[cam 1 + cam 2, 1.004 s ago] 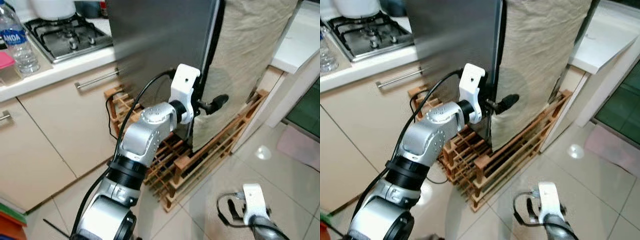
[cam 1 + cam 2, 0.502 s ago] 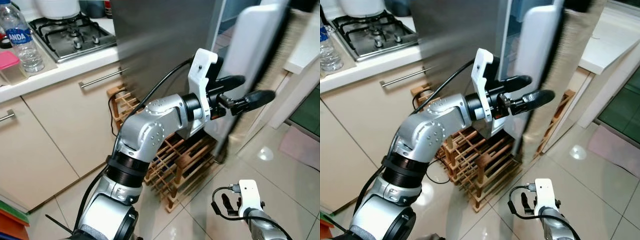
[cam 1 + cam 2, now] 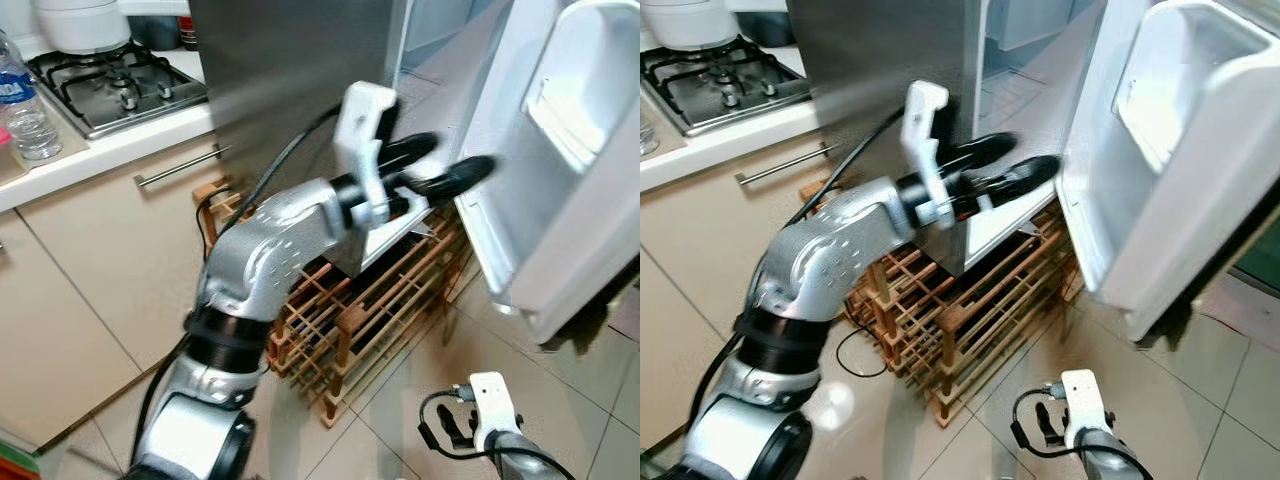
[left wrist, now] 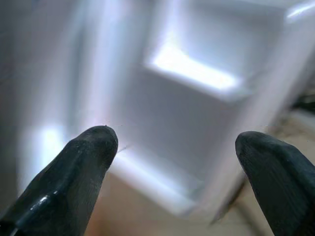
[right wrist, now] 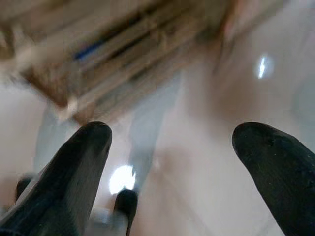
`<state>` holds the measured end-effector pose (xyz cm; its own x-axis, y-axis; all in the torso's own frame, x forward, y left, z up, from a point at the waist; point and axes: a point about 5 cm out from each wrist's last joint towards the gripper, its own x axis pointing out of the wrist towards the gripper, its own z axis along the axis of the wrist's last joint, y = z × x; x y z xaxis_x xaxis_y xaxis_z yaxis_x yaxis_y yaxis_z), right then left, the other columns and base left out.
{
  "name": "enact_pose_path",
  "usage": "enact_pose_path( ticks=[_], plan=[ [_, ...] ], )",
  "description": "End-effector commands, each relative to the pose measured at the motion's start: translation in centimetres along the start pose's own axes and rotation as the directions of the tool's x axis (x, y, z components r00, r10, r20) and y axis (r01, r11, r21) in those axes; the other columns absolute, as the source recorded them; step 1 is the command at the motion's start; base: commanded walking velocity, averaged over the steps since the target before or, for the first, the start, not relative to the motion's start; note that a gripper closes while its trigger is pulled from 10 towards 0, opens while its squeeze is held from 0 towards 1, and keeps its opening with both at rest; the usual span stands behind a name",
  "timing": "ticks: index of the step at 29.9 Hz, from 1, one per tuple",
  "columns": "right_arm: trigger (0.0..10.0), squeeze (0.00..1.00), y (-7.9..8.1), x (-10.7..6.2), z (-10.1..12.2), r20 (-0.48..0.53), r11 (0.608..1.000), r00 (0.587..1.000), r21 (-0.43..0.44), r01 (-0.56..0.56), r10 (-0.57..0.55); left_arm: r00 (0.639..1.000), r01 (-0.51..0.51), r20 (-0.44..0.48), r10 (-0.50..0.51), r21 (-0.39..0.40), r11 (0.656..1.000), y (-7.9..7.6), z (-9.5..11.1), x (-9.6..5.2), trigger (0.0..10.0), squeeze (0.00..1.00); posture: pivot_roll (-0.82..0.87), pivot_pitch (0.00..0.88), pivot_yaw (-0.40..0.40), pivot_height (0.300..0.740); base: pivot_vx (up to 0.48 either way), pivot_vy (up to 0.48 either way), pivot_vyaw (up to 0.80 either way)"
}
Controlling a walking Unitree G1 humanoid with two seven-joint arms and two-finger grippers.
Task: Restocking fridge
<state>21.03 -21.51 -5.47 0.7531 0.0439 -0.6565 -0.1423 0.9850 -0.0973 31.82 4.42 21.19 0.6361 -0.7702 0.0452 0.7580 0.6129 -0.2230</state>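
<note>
Swung wide since half a second ago, the fridge door stands open at right. Left tool, fingers apart and empty, reaches between fridge and door. Right tool hangs spread above the floor.

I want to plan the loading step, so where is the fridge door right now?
In the left eye view the fridge door stands swung open on the robot's right, beyond the left gripper and above the wooden rack.

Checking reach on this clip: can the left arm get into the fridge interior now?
Probably yes: the fridge door stands swung wide and the left end effector, fingers open and empty, hangs at the opening with nothing between.
</note>
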Motion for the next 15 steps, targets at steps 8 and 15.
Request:
enact_pose_path(
  ticks=[8, 15],
  plan=[
    [10.0, 0.00, 2.3, 0.6, 10.1, 0.396, 0.998, 0.917, 0.026, -0.063, 0.048, 0.853, -0.517, 0.088, 0.515, -0.003, 0.856, 5.9, -1.8, -6.2, 10.0, 0.00, 0.00, 0.000, -0.006, 0.740, 0.000, 0.000, 0.00],
    [10.0, 0.00, 2.3, -1.4, 11.9, 0.500, 0.997, 0.866, 0.049, -0.053, 0.022, 0.770, -0.638, 0.125, 0.626, 0.165, 0.752, 6.7, -3.3, -8.8, 10.0, 0.00, 0.01, 0.000, -0.009, 0.740, 0.000, 0.000, 0.00]
  ],
)
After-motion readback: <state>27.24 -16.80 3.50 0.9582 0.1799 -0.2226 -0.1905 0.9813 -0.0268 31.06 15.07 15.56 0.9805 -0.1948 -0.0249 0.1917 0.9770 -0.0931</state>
